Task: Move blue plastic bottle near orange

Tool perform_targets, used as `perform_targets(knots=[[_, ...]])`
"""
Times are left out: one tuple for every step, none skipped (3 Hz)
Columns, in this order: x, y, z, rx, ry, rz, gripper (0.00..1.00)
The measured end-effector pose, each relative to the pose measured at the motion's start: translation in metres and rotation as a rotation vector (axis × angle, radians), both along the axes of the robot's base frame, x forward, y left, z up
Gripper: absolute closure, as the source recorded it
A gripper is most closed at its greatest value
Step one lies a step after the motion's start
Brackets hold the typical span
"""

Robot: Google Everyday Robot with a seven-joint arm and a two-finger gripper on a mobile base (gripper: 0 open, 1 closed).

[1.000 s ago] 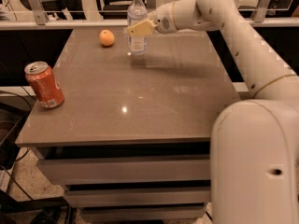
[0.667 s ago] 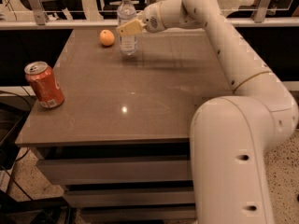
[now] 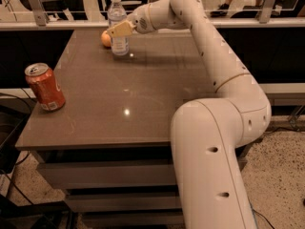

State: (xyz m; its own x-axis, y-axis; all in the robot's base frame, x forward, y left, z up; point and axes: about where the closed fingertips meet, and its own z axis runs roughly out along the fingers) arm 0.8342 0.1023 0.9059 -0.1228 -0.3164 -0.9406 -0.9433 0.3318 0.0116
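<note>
The blue plastic bottle (image 3: 117, 24), clear with a white cap and a white-blue label, stands upright at the far left of the brown table (image 3: 143, 94). The orange (image 3: 105, 38) lies right beside it on its left, partly hidden behind it. My gripper (image 3: 119, 30) reaches in from the right and is shut on the bottle at mid-height, its tan fingers (image 3: 122, 29) across the label.
A red soda can (image 3: 45, 87) stands near the table's left edge, toward the front. My white arm (image 3: 214, 128) spans the right side of the table. A railing and chairs lie behind the table's far edge.
The gripper has carried the bottle leftward along the far edge, from a gap right of the orange to right beside it. The can has not moved.
</note>
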Motion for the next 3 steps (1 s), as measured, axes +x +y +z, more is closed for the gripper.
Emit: perform_targets(knots=[[0.01, 0.0, -0.003, 0.002, -0.004, -0.008, 1.0], [0.016, -0.009, -0.006, -0.005, -0.009, -0.02, 1.0], [0.019, -0.016, -0.009, -0.01, -0.007, -0.025, 1.0]])
